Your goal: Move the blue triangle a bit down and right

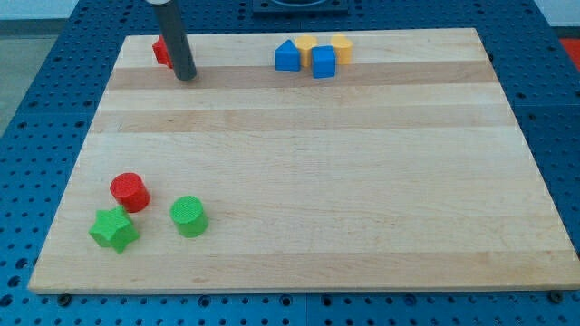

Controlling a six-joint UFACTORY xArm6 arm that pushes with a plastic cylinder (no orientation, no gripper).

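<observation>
your rod comes down from the view's top edge at upper left, and my tip (187,76) rests on the wooden counter (299,163) near its top-left corner. there is no pincer on this arm, so you have nothing apart, together or clamped to read, only the bare rod end. just to the left of the rod, partly hidden behind it, sits a red block (161,51); you cannot make out its shape, nor whether the rod touches it.

the blue triangle (287,56) sits near the counter's top edge, a little left of the middle, well to the right of my tip. it stands at the left end of a tight cluster: a blue cube (323,62) just to its right, a yellow block (305,43) behind the two of them, and a yellow cylinder (342,47) at the right end.

down at the lower left you have a red cylinder (130,191), a green star (113,229) below it, and a green cylinder (188,215) to the right of both.
</observation>
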